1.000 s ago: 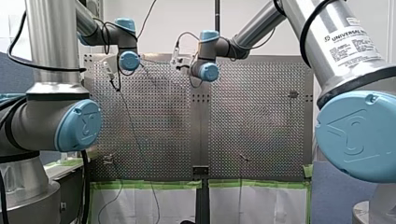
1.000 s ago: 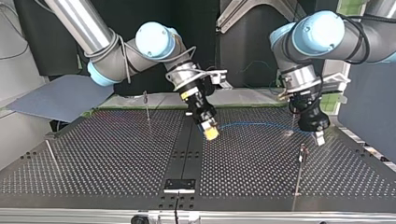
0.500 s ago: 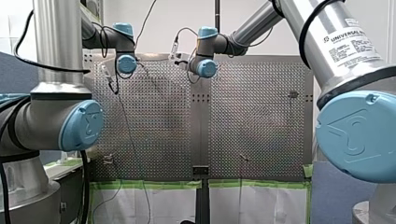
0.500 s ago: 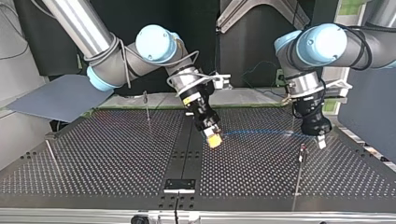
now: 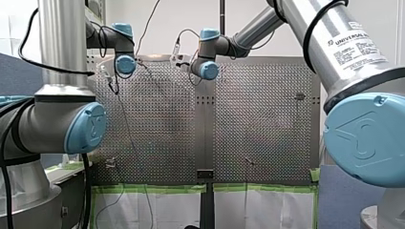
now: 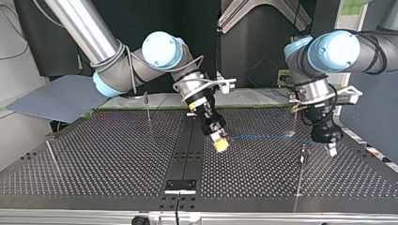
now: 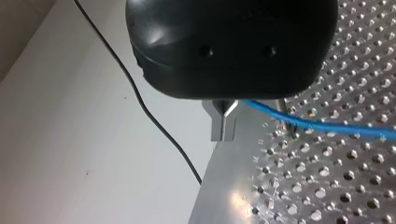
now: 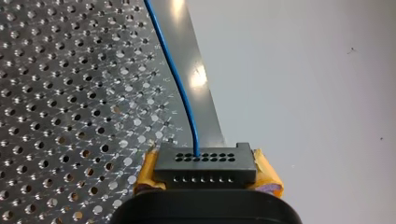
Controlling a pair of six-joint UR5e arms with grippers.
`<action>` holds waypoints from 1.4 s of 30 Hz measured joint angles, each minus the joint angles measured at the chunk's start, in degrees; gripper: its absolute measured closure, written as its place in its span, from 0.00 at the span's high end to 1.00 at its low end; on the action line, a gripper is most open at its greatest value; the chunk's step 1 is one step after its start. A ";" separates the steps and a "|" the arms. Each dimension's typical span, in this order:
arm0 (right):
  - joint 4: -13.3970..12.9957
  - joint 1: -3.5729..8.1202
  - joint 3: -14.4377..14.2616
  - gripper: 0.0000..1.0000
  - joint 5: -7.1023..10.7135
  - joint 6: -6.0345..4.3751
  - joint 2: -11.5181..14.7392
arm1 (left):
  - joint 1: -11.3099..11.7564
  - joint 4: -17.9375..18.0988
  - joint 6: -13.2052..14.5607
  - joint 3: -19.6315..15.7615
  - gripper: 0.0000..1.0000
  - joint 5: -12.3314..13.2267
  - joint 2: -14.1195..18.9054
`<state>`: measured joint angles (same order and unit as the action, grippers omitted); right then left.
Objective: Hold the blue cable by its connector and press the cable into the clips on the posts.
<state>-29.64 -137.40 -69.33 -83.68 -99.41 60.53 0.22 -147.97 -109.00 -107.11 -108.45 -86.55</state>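
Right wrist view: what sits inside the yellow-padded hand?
A black rectangular plastic connector, thin blue cable leaving one hole; its rear end is covered by my right hand.

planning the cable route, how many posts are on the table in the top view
4: back-left post, front-left post, front-right post, back-right post. More may be hidden.

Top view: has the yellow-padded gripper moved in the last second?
Yes: my right gripper moved toward the view's right, away from the black centre strip.
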 joint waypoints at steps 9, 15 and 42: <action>0.10 0.20 0.85 0.00 -0.08 -0.07 -0.15 | 1.71 0.18 -0.07 0.58 0.00 1.64 -1.90; 0.15 0.33 1.43 0.00 -0.05 -0.10 -0.29 | 2.86 0.32 -0.10 0.67 0.00 2.93 -1.98; 0.44 2.39 2.38 0.00 -0.26 -0.54 -0.89 | 6.53 -0.18 -1.81 3.70 0.00 11.30 -5.63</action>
<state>-29.20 -135.02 -66.94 -83.94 -99.95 59.63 6.75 -148.15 -110.81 -103.40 -97.15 -92.17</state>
